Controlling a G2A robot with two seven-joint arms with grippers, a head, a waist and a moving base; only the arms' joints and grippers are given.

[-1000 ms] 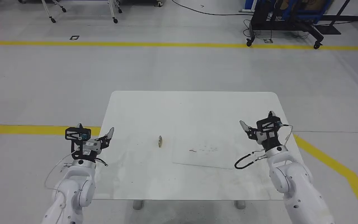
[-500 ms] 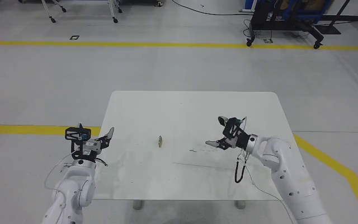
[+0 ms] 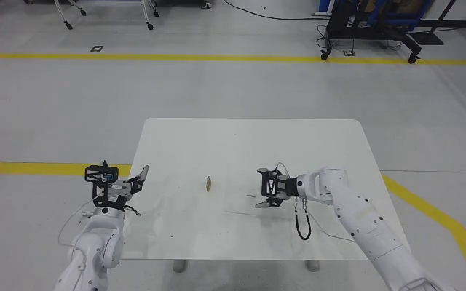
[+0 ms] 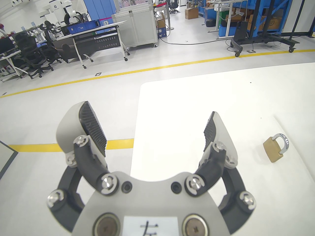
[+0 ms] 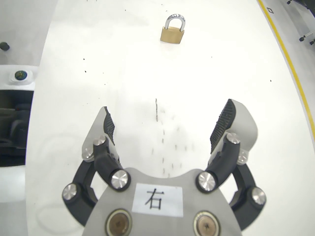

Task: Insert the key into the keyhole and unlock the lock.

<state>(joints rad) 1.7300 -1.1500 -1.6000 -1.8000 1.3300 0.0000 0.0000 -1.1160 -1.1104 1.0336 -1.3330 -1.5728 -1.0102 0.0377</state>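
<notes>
Top view recorded the right gripper (image 3: 260,190) low over the middle of the white table (image 3: 291,138), jaws spread wide and holding nothing. The lock (image 3: 209,183), a brass padlock with a silver shackle, stood upright on the table ahead of that gripper, apart from it and untouched. Right wrist view showed the shackle end pointing up. A thin dark sliver (image 5: 156,109) lay on the table between the lock and the gripper, just ahead of the open jaws. It was too slight to confirm as the key. Grey scuff marks (image 5: 169,146) dotted the surface beneath the gripper. The left gripper (image 3: 124,173) hung at the table's left edge, well apart from the lock, jaws likewise wide open and empty.
</notes>
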